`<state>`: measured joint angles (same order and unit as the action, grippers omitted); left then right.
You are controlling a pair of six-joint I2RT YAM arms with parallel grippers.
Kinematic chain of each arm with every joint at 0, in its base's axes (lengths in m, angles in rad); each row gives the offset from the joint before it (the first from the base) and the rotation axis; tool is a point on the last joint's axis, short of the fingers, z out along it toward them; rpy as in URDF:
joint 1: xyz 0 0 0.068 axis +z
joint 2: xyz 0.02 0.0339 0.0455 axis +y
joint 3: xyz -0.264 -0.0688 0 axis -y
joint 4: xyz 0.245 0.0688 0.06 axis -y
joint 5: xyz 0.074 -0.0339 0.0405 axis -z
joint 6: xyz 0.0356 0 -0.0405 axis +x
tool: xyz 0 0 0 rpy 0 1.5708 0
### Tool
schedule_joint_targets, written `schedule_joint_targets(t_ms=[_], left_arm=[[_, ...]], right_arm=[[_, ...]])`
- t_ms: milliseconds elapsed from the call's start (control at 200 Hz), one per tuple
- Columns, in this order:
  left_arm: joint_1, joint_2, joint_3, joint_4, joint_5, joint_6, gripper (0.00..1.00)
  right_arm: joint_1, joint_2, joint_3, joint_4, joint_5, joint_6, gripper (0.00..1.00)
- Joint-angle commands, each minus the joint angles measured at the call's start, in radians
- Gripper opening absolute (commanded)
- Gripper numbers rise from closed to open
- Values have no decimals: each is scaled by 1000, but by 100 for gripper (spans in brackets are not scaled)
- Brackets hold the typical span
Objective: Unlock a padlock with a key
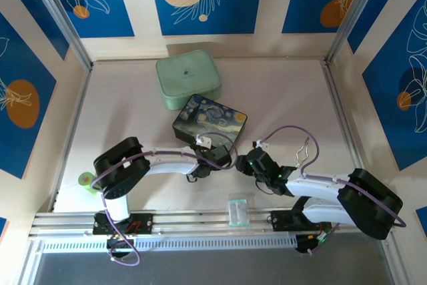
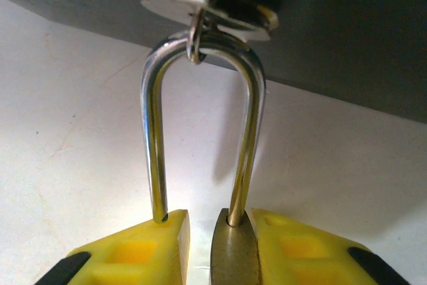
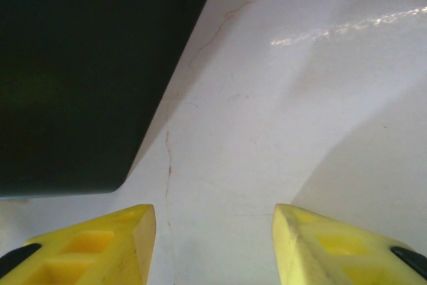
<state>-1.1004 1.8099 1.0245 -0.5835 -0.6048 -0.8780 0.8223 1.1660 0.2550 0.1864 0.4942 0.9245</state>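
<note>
The padlock's brass body stands on edge between the yellow fingers of my left gripper. It leans on the right finger, and a gap separates it from the left finger. One leg of its silver shackle sits in the body, while the other leg's end hangs free over the left finger. The shackle's top passes through a small ring on the latch of the painted box. My right gripper is open over bare table beside the box's dark side. The key is out of view.
A mint green case lies behind the painted box. A bent silver wire loop rests behind the right arm. A small clear packet sits at the near edge, and a green roll at the left.
</note>
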Motion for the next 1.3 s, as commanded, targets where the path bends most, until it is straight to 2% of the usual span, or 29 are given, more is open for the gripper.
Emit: schedule_joint_targets(t_ms=[0, 135, 310, 505, 525, 550, 590, 595, 600, 645, 670, 735, 891, 1066, 1211, 1296], left_arm=[[-24, 14, 17, -70, 3, -26, 29], [-49, -32, 29, -92, 23, -47, 29], [-50, -87, -22, 6, 75, -52, 30], [-50, -124, -15, -16, 98, -68, 33], [-50, -131, -15, -19, 97, -66, 36], [-49, -148, -15, -23, 94, -62, 44], [-48, -176, -14, -30, 86, -48, 65], [-47, -183, -14, -31, 85, -45, 65], [-47, -183, -14, -32, 82, -43, 71], [-42, -216, -7, -51, 66, -33, 94], [-36, -235, -2, -66, 59, -33, 100], [-13, -287, -1, -76, 66, -27, 100], [88, -442, -46, -8, 167, -12, 100], [260, -609, -128, 126, 288, 68, 100], [420, -607, -140, 174, 419, 89, 100], [450, -599, -152, 222, 468, 90, 98]], right_arm=[[-6, 1, -16, -10, 7, -1, 51], [-6, 1, -22, -6, 0, -11, 51], [-7, -16, -39, -7, 1, -7, 51], [1, -96, -50, -11, -17, -51, 52], [3, -110, -53, -6, -24, -61, 54], [3, -130, -57, -5, -35, -69, 60], [7, -164, -53, -28, -48, -65, 73], [8, -169, -52, -33, -48, -62, 75], [9, -173, -52, -38, -49, -61, 77], [14, -209, -43, -76, -49, -41, 98], [17, -225, -39, -86, -60, -45, 99], [17, -254, -25, -106, -109, -87, 99], [21, -267, 52, -182, -251, -175, 99], [110, -227, 142, -208, -221, -174, 95], [199, -73, 265, -216, -196, -152, 89], [239, 25, 333, -217, -149, -113, 78]])
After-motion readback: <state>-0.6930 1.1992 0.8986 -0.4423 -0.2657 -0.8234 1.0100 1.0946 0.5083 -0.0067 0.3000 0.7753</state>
